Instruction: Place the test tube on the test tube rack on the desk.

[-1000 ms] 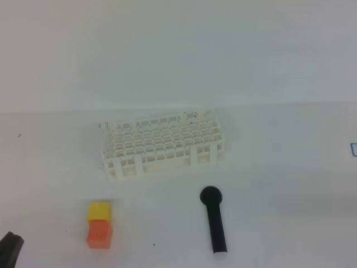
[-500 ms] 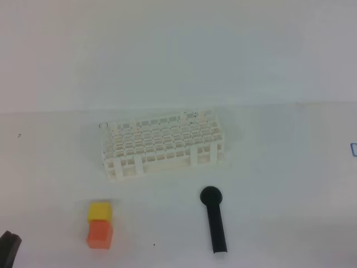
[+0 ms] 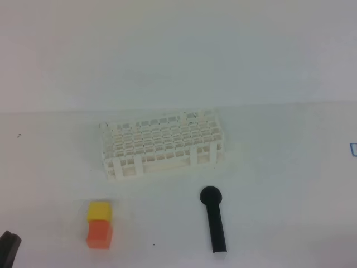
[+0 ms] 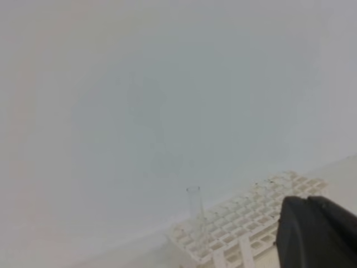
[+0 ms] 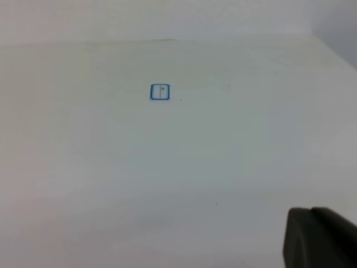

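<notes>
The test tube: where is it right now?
The test tube stands upright in a corner hole of the test tube rack, at its far-left corner in the exterior high view.

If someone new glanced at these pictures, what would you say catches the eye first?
Most striking is the white test tube rack in the middle of the desk, with a clear test tube standing upright in a corner hole. In front of it lie a black round-headed stick to the right and a yellow cube touching an orange cube to the left.
</notes>
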